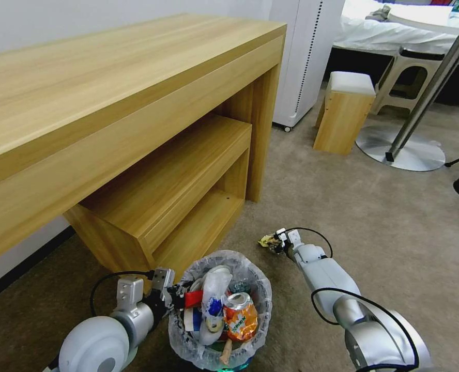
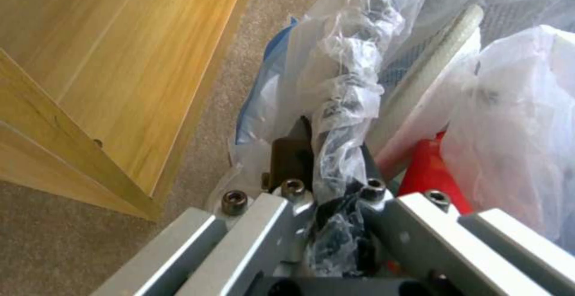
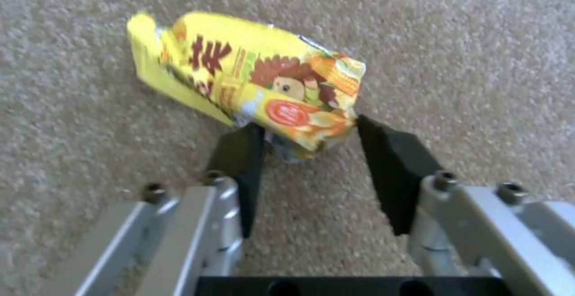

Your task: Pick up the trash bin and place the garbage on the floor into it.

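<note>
The trash bin (image 1: 264, 292), blue with a crinkly clear bag over its rim, stands on the floor (image 1: 395, 237) at the bottom centre. It holds an orange can (image 1: 240, 316), a white slipper (image 1: 215, 289), a red cup and a wooden stick. My left gripper (image 1: 175, 295) is shut on the bin's bag-covered rim (image 2: 344, 107). Ahead and to the right, my right gripper (image 1: 275, 243) is low over the carpet and open. Its black fingertips (image 3: 242, 156) straddle the near end of a yellow wrapper (image 3: 240, 71), a piece of garbage lying flat on the floor.
A wooden desk (image 1: 110, 103) with a lower shelf (image 1: 188, 170) stands close on the left, its base beside the bin. Farther off are a wooden stool (image 1: 343, 111), a white cabinet (image 1: 304, 57) and a round table's metal base (image 1: 402, 152). Open carpet lies to the right.
</note>
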You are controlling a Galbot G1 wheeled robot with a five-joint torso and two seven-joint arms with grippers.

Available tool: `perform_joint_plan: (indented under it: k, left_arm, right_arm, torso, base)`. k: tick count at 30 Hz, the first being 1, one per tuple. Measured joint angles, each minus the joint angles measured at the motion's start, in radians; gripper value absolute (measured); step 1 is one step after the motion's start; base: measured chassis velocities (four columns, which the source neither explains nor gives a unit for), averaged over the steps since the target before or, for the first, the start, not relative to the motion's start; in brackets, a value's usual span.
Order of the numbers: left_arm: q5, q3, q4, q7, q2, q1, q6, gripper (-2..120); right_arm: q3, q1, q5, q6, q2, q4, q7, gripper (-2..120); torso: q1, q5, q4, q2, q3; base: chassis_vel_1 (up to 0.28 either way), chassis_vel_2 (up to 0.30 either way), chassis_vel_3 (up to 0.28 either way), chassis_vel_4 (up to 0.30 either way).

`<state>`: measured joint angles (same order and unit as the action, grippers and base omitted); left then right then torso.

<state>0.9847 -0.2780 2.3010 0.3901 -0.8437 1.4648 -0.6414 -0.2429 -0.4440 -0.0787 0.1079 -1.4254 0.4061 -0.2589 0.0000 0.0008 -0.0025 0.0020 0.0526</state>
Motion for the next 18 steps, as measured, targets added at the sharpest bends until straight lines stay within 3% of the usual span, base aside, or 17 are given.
perform_joint_plan:
  k: [1, 6, 9, 11, 14, 15, 17, 18]
  left_arm:
    - [0.0, 0.0, 0.002, 0.0, 0.0, 0.001, 0.0, 0]
    - [-0.001, -0.001, 0.003, 0.0, 0.0, 0.002, 0.001, 0]
    - [-0.004, -0.003, 0.003, 0.0, 0.0, 0.005, 0.003, 0]
    - [-0.006, -0.003, 0.002, 0.0, 0.0, 0.006, 0.004, 0]
    - [-0.015, -0.005, -0.009, 0.0, -0.004, 0.012, 0.007, 0]
    - [-0.015, -0.005, -0.009, 0.0, -0.004, 0.012, 0.007, 0]
    - [-0.016, -0.008, -0.013, 0.0, -0.007, 0.017, 0.008, 0]
    - [-0.016, -0.008, -0.013, 0.0, -0.007, 0.017, 0.008, 0]
  right_arm:
    - [0.0, -0.004, -0.001, 0.0, 0.004, 0.006, 0.0, 33]
    - [0.002, -0.014, 0.006, 0.001, 0.014, 0.024, -0.001, 21]
    - [0.013, -0.045, 0.058, -0.001, 0.036, 0.092, -0.022, 6]
    - [0.028, -0.063, 0.095, -0.003, 0.048, 0.137, -0.036, 2]
    - [0.108, -0.156, 0.306, -0.006, 0.111, 0.389, -0.119, 0]
    - [0.108, -0.156, 0.306, -0.006, 0.111, 0.389, -0.119, 0]
    - [0.14, -0.215, 0.417, -0.01, 0.166, 0.567, -0.178, 0]
    - [0.14, -0.215, 0.417, -0.01, 0.166, 0.567, -0.178, 0]
  torso:
    - [0.0, 0.0, 0.0, 0.0, 0.0]
    - [0.0, 0.0, 0.0, 0.0, 0.0]
    - [0.0, 0.0, 0.0, 0.0, 0.0]
    - [0.0, 0.0, -0.0001, 0.0, 0.0]
    - [0.0, 0.0001, 0.0, 0.0, 0.0]
    - [0.0, 0.0001, 0.0, 0.0, 0.0]
    - [0.0, 0.0001, 0.0004, 0.0, 0.0]
    - [0.0, 0.0001, 0.0004, 0.0, 0.0]
  base:
    - [0.0, 0.0, 0.0, 0.0]
    - [0.0, 0.0, 0.0, 0.0]
    - [0.0, 0.0, 0.0, 0.0]
    - [0.0, 0.0, 0.0, 0.0]
    - [0.0, 0.0, 0.0, 0.0]
    - [0.0, 0.0, 0.0, 0.0]
    - [0.0, 0.0, 0.0, 0.0]
    - [0.0, 0.0, 0.0, 0.0]
